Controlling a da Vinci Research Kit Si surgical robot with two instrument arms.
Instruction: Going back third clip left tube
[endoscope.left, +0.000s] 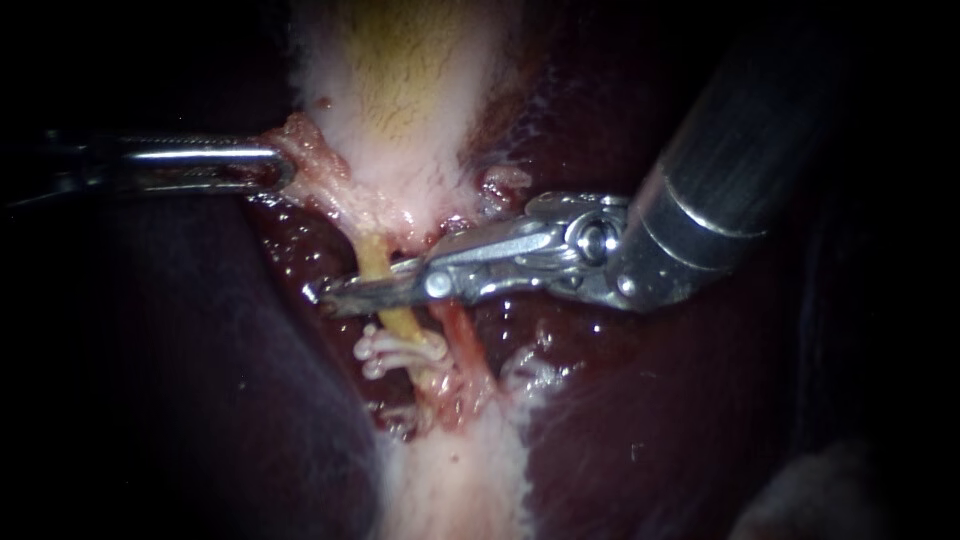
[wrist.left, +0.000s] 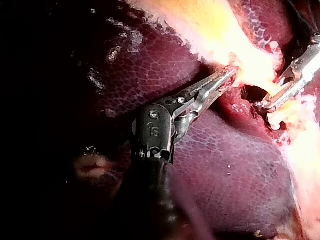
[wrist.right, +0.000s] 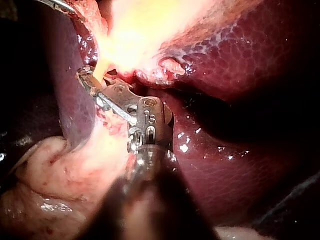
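Left instrument (endoscope.left: 275, 165) clamps gallbladder (endoscope.left: 400, 80) edge, pulling it taut (retraction, likely). Right instrument (endoscope.left: 350, 290) jaws pinch left tube (endoscope.left: 372, 255) just beside clips (endoscope.left: 400, 350).

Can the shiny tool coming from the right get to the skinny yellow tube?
Most likely yes: the right silver metal instrument lies across the thin yellow tube, above the white clips, with nothing between.

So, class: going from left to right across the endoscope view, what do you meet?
The left instrument, shut on the gallbladder edge → yellow left tube → reddish right tube → right instrument's shaft.
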